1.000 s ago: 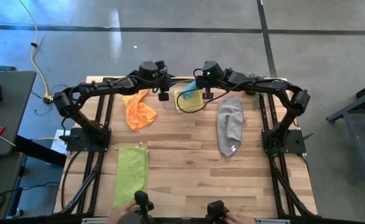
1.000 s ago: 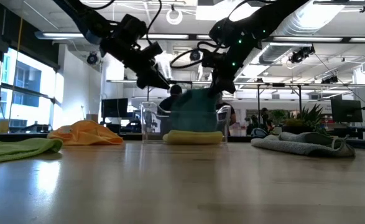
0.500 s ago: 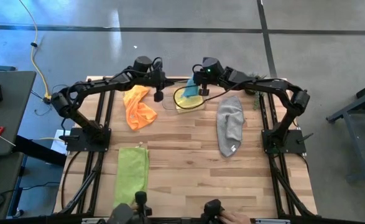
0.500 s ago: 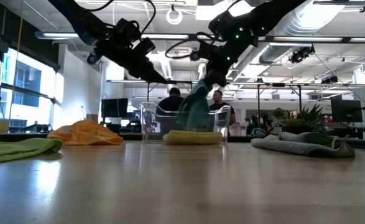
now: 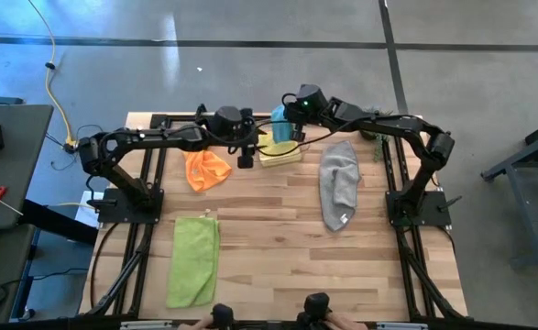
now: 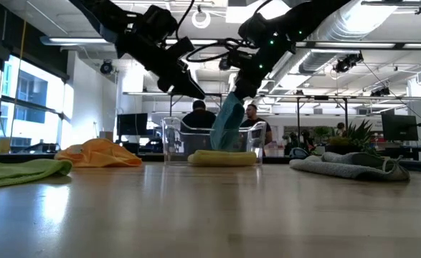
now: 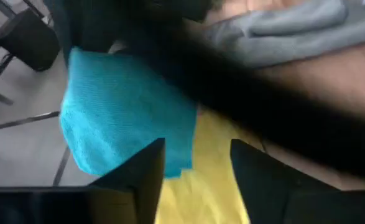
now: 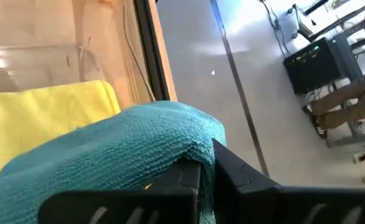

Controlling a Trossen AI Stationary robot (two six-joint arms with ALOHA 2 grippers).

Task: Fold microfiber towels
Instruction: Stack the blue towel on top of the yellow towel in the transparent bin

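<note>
My right gripper is shut on the teal towel, which hangs over the clear bin at the table's far middle. A yellow towel lies flat in the bin. My left gripper stands open just left of the bin. Its fingers point at the teal towel's lower edge with nothing between them. The orange towel lies bunched at the far left, partly under my left arm. The lime green towel lies flat at the near left, the grey towel at the right. My right gripper pinches a bunched fold of the teal towel at its top, coming from above and slanting down from the table's right. The cloth drapes over the fingers and hangs slack below them. Its lower end reaches down into the bin.
The arms' dark frames run along the table's left and right edges. Two dark handles sit at the near edge. Bare wood lies between the lime green and grey towels. People show in the room beyond the bin.
My right gripper has drawn the teal towel up from the bin: a broad bundle then, it now hangs as a narrow strip. My left gripper swung a little toward the table's left, then back right and nearer, ending beside the bin.
</note>
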